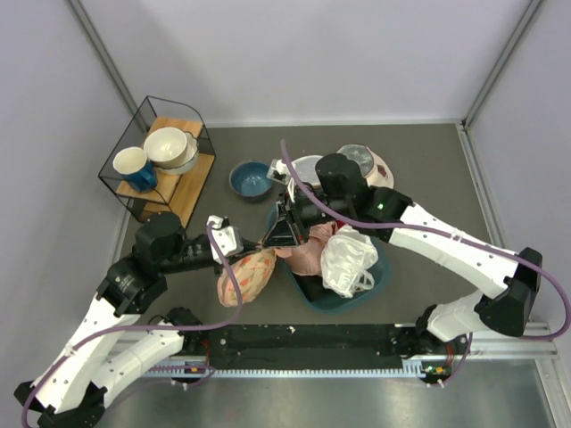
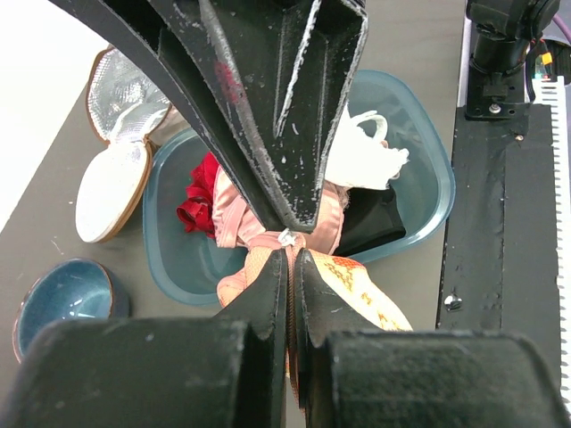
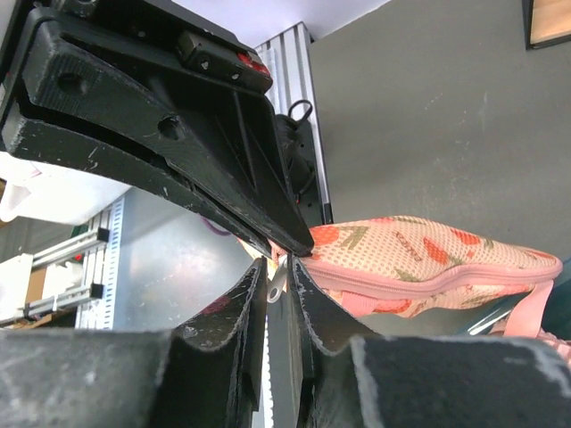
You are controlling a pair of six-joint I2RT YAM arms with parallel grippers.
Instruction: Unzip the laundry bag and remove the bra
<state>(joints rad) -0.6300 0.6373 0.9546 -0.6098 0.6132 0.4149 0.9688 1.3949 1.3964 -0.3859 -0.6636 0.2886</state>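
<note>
The laundry bag (image 1: pixel 248 275), peach-pink with an orange-red print, hangs just left of the teal basin (image 1: pixel 379 283). My left gripper (image 1: pixel 239 248) is shut on the bag's zip edge, as the left wrist view shows (image 2: pixel 292 263). My right gripper (image 1: pixel 278 236) meets it from the right and is closing on the silver zip pull (image 3: pixel 277 283). In the right wrist view the bag (image 3: pixel 428 254) shows its pink zip line closed along the visible side. The right gripper (image 3: pixel 278 267) sits just above the left fingers (image 3: pixel 161 116). The mustard-yellow bra is hidden.
The basin holds a pale pink garment (image 1: pixel 308 257), a white glossy bundle (image 1: pixel 350 259), a red cloth (image 2: pixel 201 203) and a black item (image 2: pixel 375 223). A blue bowl (image 1: pixel 251 178), a beige silver-lined pouch (image 1: pixel 368 162) and a wire rack with mugs (image 1: pixel 161 165) stand behind.
</note>
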